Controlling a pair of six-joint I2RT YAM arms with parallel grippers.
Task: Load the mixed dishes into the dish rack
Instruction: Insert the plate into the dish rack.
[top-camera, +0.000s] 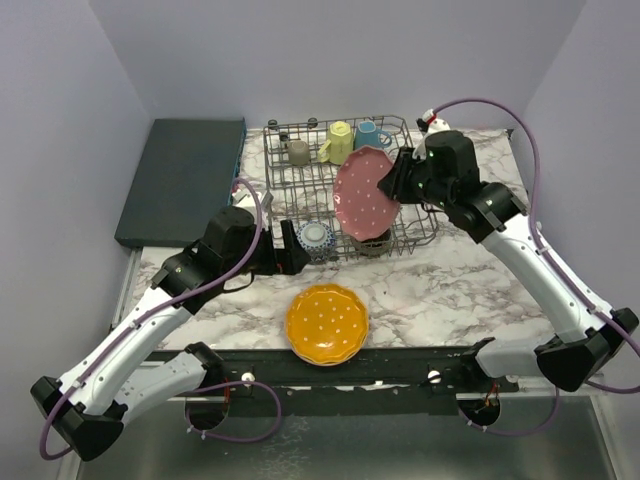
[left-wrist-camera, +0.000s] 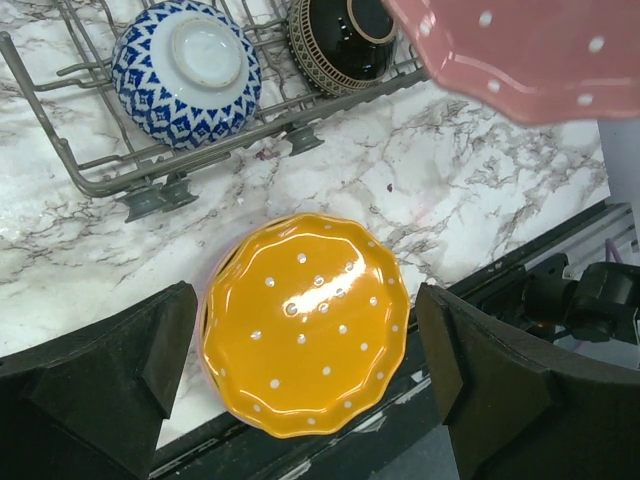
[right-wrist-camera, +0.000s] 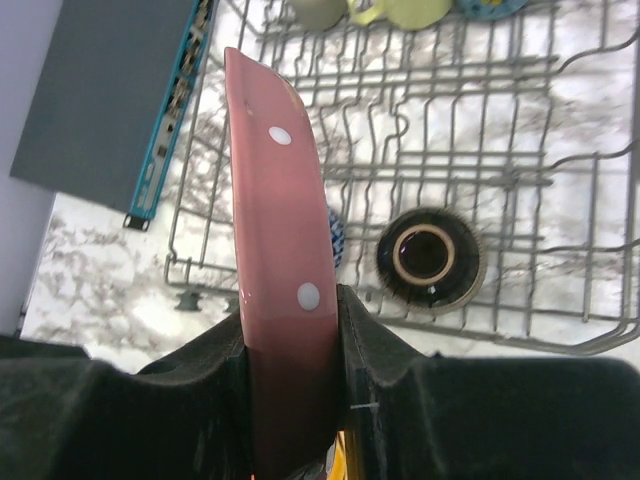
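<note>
My right gripper (top-camera: 393, 181) (right-wrist-camera: 290, 365) is shut on the rim of a pink dotted plate (top-camera: 362, 192) (right-wrist-camera: 278, 200), holding it on edge above the dish rack (top-camera: 300, 190) (right-wrist-camera: 480, 170). The pink plate (left-wrist-camera: 530, 55) also hangs over the rack's front corner in the left wrist view. My left gripper (top-camera: 297, 250) (left-wrist-camera: 305, 365) is open, with nothing between its fingers (left-wrist-camera: 110, 370), above an orange dotted plate (top-camera: 326, 322) (left-wrist-camera: 305, 325) lying flat on the marble. In the rack sit a blue patterned bowl (top-camera: 316, 238) (left-wrist-camera: 186, 73) and a dark bowl (top-camera: 372, 243) (right-wrist-camera: 430, 255).
An olive-grey mug (top-camera: 297, 152), a yellow mug (top-camera: 338, 142) and a blue mug (top-camera: 370, 135) stand at the rack's far end. A dark teal slab (top-camera: 180, 180) (right-wrist-camera: 110, 100) lies left of the rack. A black rail runs along the table's near edge.
</note>
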